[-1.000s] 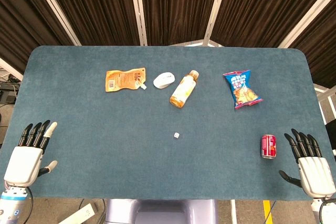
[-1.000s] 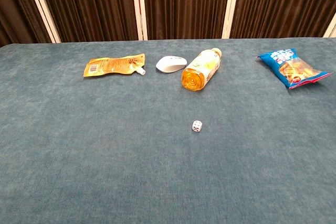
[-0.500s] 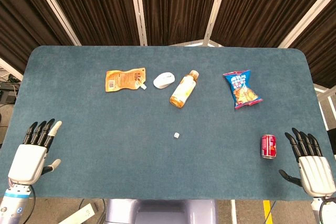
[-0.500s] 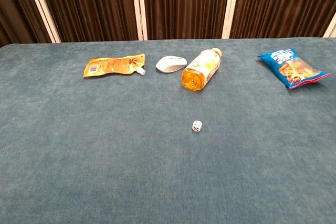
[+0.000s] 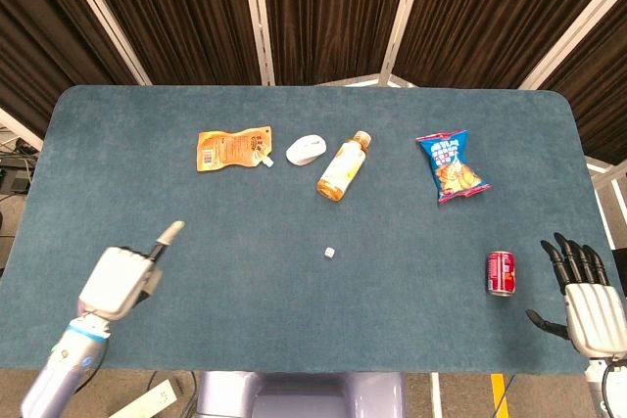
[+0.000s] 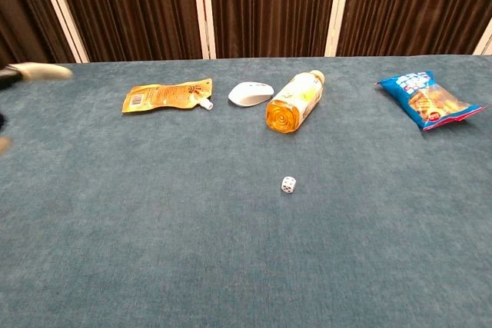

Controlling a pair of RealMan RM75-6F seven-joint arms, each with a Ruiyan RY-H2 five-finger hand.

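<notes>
Nearest, the left hand (image 5: pixel 122 279) is seen over the table (image 5: pixel 235 320) with most of its fingers curled and nothing held (blurred in the chest view). The right hand (image 5: pixel 592 302) is spread and empty, just beside the red can (image 5: pixel 502 272). Farther off lies the orange pouch (image 5: pixel 233 149).

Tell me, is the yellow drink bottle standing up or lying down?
Lying down. The bottle rests on its side on the table, cap pointing away from the robot.
</notes>
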